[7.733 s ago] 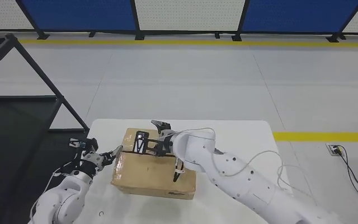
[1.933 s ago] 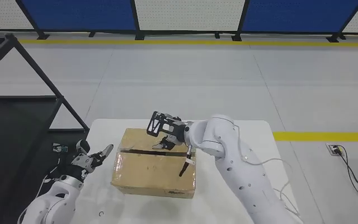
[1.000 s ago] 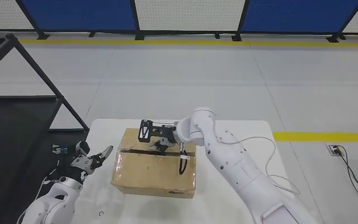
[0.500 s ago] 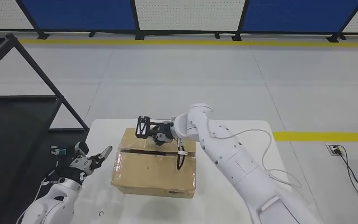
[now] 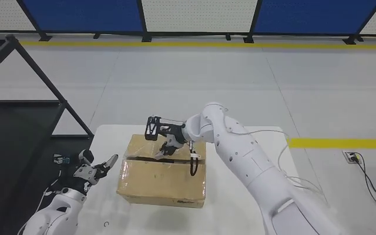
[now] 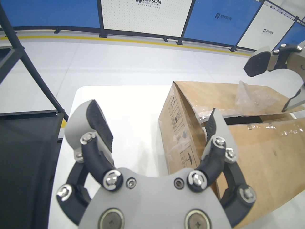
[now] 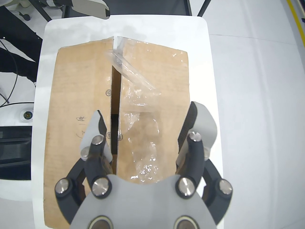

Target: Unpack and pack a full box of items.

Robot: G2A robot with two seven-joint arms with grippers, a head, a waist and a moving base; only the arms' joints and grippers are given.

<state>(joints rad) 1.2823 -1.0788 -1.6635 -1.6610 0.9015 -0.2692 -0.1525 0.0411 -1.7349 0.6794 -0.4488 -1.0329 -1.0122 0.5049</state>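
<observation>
A brown cardboard box (image 5: 161, 179) lies on the white table (image 5: 247, 136), its two top flaps closed with a dark slit (image 7: 115, 101) between them. A strip of clear tape (image 7: 132, 75) stands peeled and crumpled on the far flap. My right gripper (image 5: 160, 141) hovers open just above that flap, its fingers (image 7: 197, 120) straddling the taped area beside the slit. It also shows over the box (image 6: 262, 148) as the right gripper (image 6: 271, 84). My left gripper (image 5: 97, 165) is open and empty beside the box's left end, apart from it.
A black metal rack (image 5: 29, 135) stands off the table's left edge, close to the left arm. Blue and white partition panels (image 5: 194, 14) and a yellow floor line run behind. Bare table lies right of the box.
The right gripper has shifted a little to the right and lifted above the far flap. The left gripper, earlier close to the box's end, has drawn back and now holds still.
</observation>
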